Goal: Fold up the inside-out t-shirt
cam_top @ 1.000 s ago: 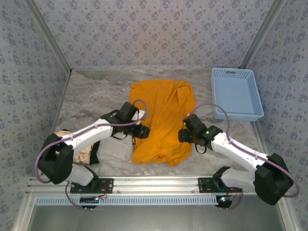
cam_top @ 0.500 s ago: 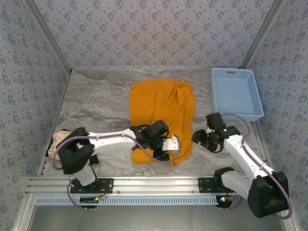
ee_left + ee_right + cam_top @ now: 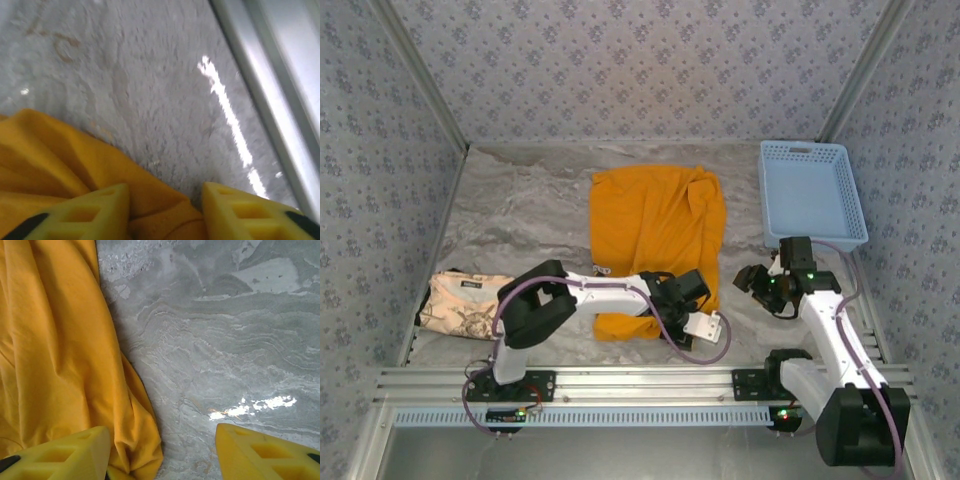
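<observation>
The soft orange-yellow cotton t-shirt is laid lengthwise away from the bases on the grey marbled bench. Its near right corner is straddled by the half-spread left claw; the right claw is spread, just beside.

t-shirt: plain orange-yellow cotton
state: folded into a long, wrinkled rectangle
place: centre, lying flat, running near to far

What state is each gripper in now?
Left gripper: fingers straddle shirt edge; grip cannot be told.
Right gripper: open, empty.
</observation>
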Controlling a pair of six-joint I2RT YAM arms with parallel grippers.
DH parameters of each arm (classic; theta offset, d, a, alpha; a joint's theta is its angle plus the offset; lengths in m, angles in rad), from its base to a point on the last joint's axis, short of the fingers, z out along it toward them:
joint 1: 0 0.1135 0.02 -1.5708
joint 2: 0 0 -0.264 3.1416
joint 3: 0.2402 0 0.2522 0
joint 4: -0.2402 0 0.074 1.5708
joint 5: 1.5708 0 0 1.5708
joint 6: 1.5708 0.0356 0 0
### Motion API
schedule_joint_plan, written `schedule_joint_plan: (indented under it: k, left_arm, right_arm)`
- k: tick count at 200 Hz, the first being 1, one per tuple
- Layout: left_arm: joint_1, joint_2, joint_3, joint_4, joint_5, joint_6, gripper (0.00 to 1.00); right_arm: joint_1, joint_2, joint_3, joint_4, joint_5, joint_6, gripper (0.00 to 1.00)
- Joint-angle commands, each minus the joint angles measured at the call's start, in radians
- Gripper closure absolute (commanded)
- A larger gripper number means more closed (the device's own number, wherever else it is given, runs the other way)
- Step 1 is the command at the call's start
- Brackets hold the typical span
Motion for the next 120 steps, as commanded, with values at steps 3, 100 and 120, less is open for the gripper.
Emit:
schedule_joint_plan:
  k: [3,100,120]
  left_arm:
    - [0.004,0.018,0.014,-0.024,-0.069,0.061,0.67]
    - [0.143,-0.013,0.272,0.095,-0.122,-0.346,1.00]
    - [0.201,-0.010,0.286,0.145,-0.082,-0.425,1.00]
  right_arm:
    - [-0.031,-0.030,-0.016,0.006,-0.057,-0.019,0.41]
    - [-0.098,-0.077,-0.026,0.017,-0.151,-0.051,0.40]
    - [-0.067,-0.077,-0.058,0.038,-0.185,-0.037,0.36]
